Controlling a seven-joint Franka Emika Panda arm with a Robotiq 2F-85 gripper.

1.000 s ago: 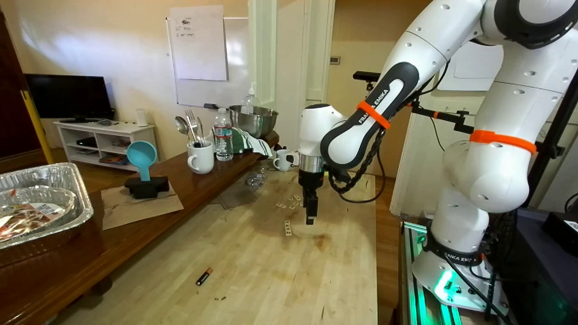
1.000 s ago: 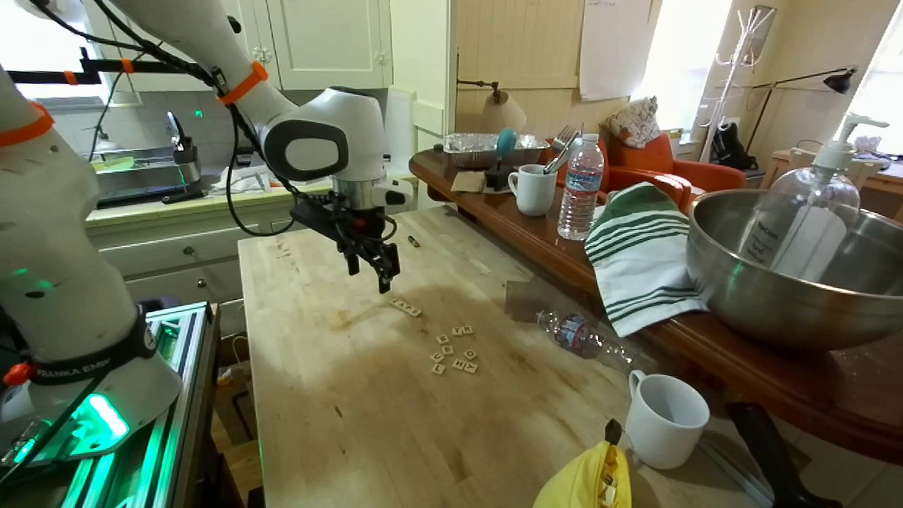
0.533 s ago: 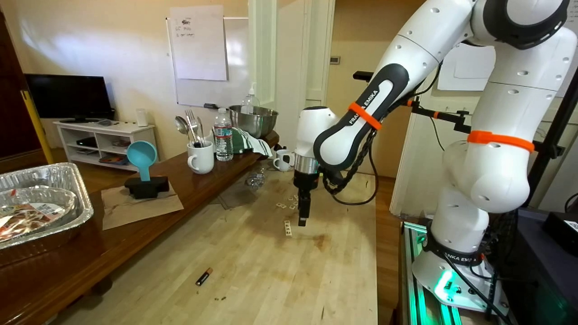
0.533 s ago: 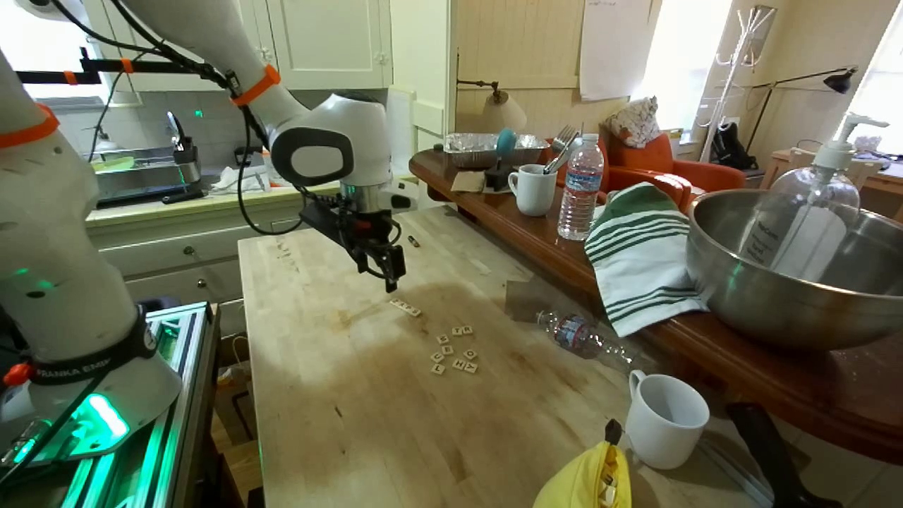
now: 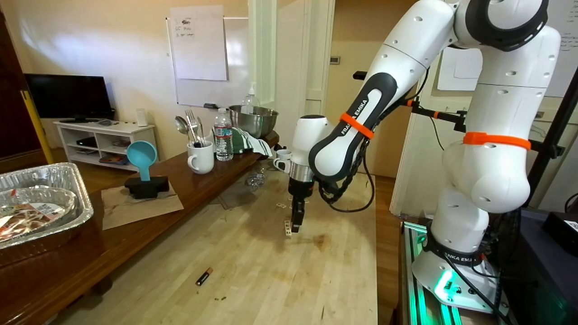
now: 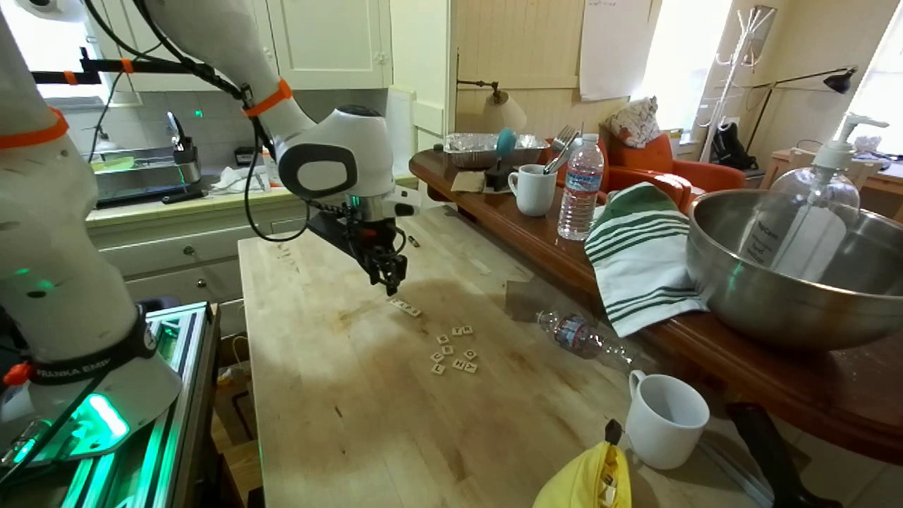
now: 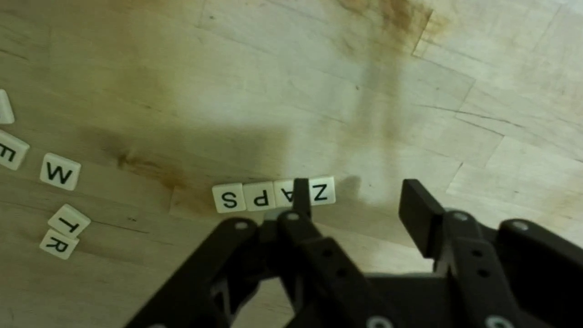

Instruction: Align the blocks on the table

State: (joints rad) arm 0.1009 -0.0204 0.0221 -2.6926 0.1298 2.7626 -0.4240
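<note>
The blocks are small cream letter tiles on the pale wood table (image 5: 271,280). Several stand edge to edge in a short row (image 7: 259,196), reading S, P, A, Z from left to right in the wrist view. Loose tiles, among them a T tile (image 7: 69,221) and an R tile (image 7: 59,244), lie scattered to the left there; an exterior view shows the loose group (image 6: 459,364) too. My gripper (image 7: 357,196) is low over the row's Z end, its jaws partly apart with the Z tile and bare wood seen between them. One finger (image 7: 300,196) hides part of the A and Z tiles; contact cannot be judged.
A battery (image 5: 204,276) lies on the table. Along one side runs a brown counter (image 5: 149,234) with a foil tray (image 5: 76,198). An empty bottle (image 6: 582,337), a white mug (image 6: 667,423) and a yellow pouch (image 6: 589,476) are farther along the table.
My gripper has come down and across toward the end of the row, and its fingers have drawn closer together. The tiles show no visible shift.
</note>
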